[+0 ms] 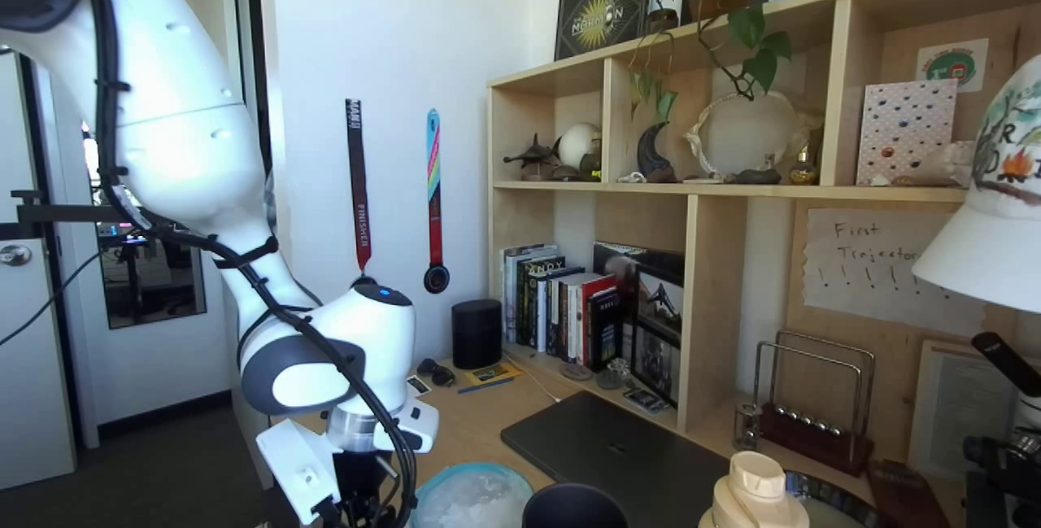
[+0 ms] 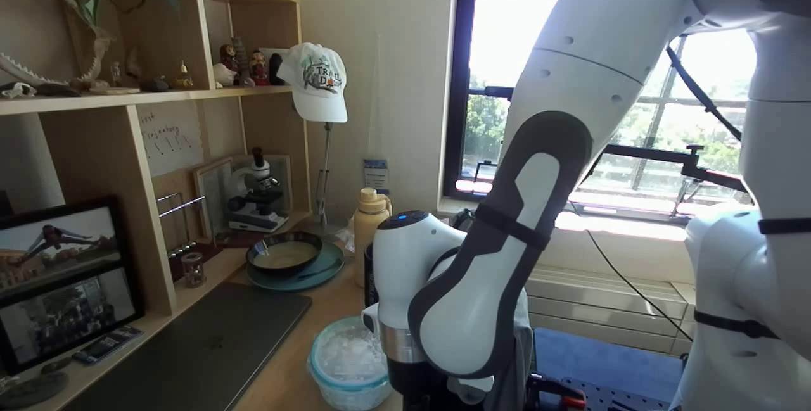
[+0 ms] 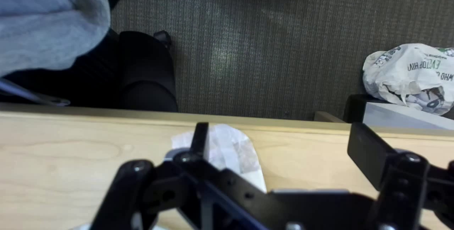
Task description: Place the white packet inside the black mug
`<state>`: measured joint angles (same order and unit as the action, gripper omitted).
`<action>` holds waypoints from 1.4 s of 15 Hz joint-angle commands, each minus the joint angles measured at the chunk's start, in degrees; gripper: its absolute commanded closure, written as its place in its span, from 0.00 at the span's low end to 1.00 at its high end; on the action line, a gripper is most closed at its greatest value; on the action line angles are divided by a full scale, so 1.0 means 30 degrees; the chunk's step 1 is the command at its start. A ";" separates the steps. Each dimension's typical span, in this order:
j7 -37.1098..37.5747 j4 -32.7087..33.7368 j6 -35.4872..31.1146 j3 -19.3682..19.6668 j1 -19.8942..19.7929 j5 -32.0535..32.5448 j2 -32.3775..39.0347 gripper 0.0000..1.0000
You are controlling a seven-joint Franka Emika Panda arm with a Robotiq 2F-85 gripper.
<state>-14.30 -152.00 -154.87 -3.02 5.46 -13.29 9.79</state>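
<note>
My gripper is open and empty, pointing down over the wooden table near its edge. A thin, crinkled white thing with a rounded end, seemingly the white packet, lies flat on the table below; the left finger covers part of it, and part shows inside the gap. Its near end is hidden behind the gripper. The black mug, a dark open-topped round vessel, stands at the bottom of an exterior view, its base cut off. In an exterior view only a dark sliver of it shows behind the arm. The fingertips are out of sight in both exterior views.
A clear tub with a teal rim stands between arm and mug. A yellow bottle is beside the mug. A closed black laptop lies behind. A black cylinder stands by the books. A person's leg is past the table edge.
</note>
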 commanded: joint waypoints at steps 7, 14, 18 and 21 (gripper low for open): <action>0.1537 0.1550 -0.1005 0.0248 -0.1074 0.2817 0.1735 0.00; 0.3099 0.1792 -0.0926 0.0431 -0.0819 0.4478 0.2085 0.51; 0.3240 0.1900 -0.0779 0.0399 -0.0656 0.4722 0.2022 0.79; 0.3478 0.1941 -0.0667 0.0410 -0.0465 0.4856 0.1955 1.00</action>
<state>-6.37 -146.60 -157.45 -2.02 3.76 -0.68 15.33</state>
